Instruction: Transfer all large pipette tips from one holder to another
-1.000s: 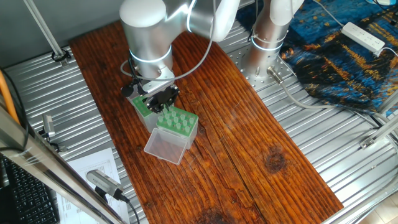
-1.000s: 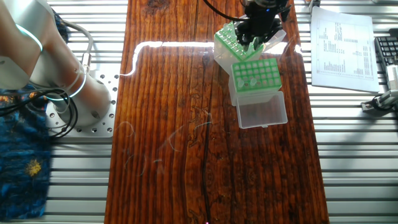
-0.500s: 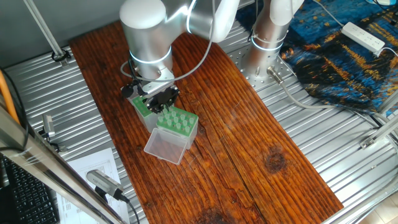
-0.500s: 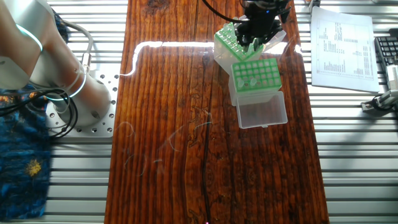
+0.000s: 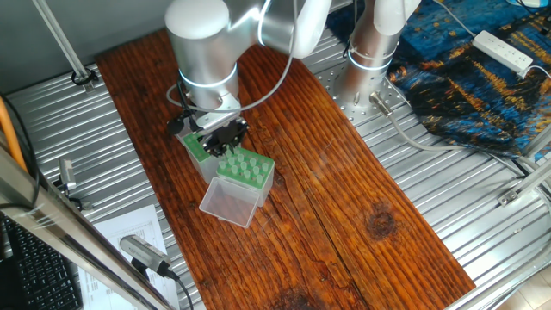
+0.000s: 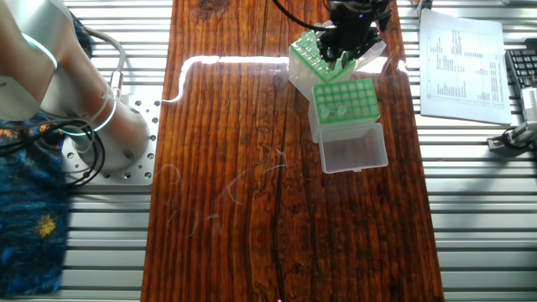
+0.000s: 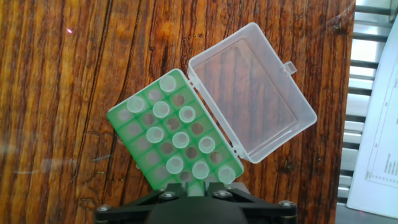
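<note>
1. Above the green rack's (image 7: 174, 149) near edge hangs the end effector (image 6: 346, 52); can't tell if it's spread or pinching anything.
2. Large pipette tips (image 7: 180, 139) sit scattered in that rack on the counter (image 6: 252, 210), so a slightly off descent could jam or knock neighbours.
3. Open lid (image 7: 252, 93) beside could get clipped.

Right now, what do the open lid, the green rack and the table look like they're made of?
Lid: clear, glossy plastic, it seems; the wood grain shows through it. Rack: opaque green plastic, apparently moulded, with a grid of round holes. Table: dark, striped wood with a varnished look; the other fixed view shows a bright glare on it.
</note>
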`<state>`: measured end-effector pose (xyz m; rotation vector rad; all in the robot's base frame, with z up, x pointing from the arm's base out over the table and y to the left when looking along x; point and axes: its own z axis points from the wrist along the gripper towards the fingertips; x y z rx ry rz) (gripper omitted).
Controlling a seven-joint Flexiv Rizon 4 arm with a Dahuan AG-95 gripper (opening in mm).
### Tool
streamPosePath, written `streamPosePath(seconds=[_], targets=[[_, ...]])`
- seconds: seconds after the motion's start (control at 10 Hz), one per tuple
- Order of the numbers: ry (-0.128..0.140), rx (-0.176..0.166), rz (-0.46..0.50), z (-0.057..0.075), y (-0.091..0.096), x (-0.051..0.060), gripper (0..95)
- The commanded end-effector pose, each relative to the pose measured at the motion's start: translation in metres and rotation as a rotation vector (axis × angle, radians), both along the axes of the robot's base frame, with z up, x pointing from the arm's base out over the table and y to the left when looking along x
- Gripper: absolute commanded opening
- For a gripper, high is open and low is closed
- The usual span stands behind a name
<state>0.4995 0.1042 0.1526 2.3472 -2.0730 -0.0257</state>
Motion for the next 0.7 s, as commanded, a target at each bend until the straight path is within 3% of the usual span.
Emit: streamPosePath(seconds=[0.1, 0.7], targets=[[0.003, 0.0, -0.002, 0.0, 0.0, 0.0, 0.0], [0.003, -0.001, -0.005, 0.012, 0.003, -0.003, 0.0]])
